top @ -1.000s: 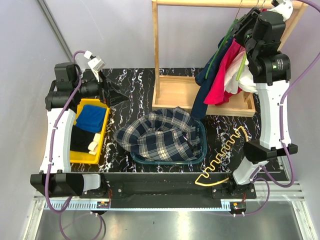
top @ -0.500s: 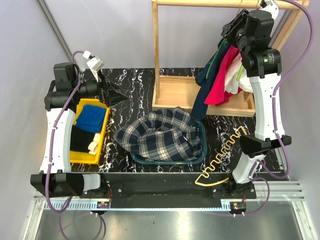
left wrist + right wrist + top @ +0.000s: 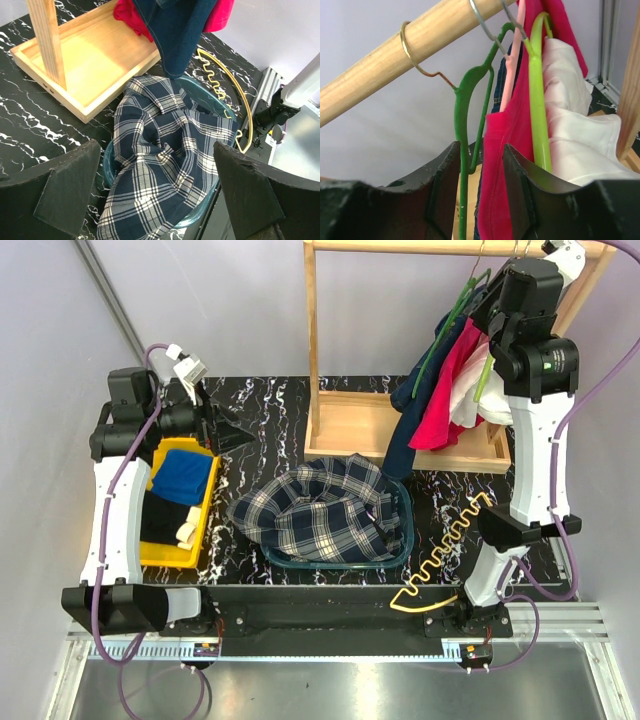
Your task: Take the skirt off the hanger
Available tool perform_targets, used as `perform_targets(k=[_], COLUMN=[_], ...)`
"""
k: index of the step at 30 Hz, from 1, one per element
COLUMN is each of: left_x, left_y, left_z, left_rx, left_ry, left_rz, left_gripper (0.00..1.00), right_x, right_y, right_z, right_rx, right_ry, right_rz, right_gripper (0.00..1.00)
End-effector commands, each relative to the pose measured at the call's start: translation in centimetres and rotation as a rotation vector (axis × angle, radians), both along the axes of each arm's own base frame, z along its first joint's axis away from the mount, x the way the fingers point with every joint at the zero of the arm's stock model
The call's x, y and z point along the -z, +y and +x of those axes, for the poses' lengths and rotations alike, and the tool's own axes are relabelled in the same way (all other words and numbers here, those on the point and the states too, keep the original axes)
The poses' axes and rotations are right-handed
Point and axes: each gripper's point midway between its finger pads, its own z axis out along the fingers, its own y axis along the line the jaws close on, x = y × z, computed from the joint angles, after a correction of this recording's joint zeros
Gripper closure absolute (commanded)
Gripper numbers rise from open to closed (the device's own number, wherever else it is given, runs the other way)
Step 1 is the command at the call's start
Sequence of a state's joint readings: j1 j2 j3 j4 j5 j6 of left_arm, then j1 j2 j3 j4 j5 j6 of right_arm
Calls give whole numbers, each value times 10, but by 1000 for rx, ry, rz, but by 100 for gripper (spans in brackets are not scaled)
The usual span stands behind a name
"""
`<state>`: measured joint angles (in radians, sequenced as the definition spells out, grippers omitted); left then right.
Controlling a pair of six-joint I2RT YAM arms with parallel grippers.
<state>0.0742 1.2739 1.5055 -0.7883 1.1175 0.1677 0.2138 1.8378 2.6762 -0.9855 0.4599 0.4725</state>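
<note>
Mid-frame skirt (image 3: 320, 510): crumpled tartan heap
Hanger (image 3: 447, 545): yellow zigzag arc
Left gripper (image 3: 160, 192): spread wide
Right gripper (image 3: 480, 150): raised, half-open astride green hanger (image 3: 462, 100)

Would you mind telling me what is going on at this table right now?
The tartan skirt is off its hanger and lies bunched in the teal basket. The yellow hanger lies bare on the table, to the basket's right. The right gripper is up at the wooden rail, its fingers apart on either side of a green hanger hooked there. The left gripper hovers wide open, holding nothing, facing the skirt.
</note>
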Motion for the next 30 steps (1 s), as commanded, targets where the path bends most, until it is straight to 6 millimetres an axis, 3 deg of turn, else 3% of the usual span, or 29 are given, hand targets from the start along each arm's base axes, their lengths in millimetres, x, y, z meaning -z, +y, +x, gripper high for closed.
perform_targets(k=[1,3,6,11,16,23,30], left_x=[-11,-10,-9,-8,-9,-10,-8], left_y=[-2,-2,-3,-3,-3,-1,1], left_z=[-4,-5,-7,-9,-11,-10,-10], left_rx=[41,40,41,43,45,34,34], left_ry=[-75,-71,-69,-64,-65,-73,-68], left_rz=[-11,-12,-13,-17,-20,-15,-17], left_gripper=[1,1,1,2,2,2,2], right_x=[-13,-24,-18,14,21,24,18], right_y=[16,33,43,51,50,9,-12], right_z=[-3,1,13,37,47,27,13], right_rx=[-77,-154,-175,-167,-116,88,165], right_ry=[-49,-96,-101,-32,-24,36,51], right_rz=[89,145,209,250,176,-41,-118], right_gripper=[53,54,54,55,56,55,53])
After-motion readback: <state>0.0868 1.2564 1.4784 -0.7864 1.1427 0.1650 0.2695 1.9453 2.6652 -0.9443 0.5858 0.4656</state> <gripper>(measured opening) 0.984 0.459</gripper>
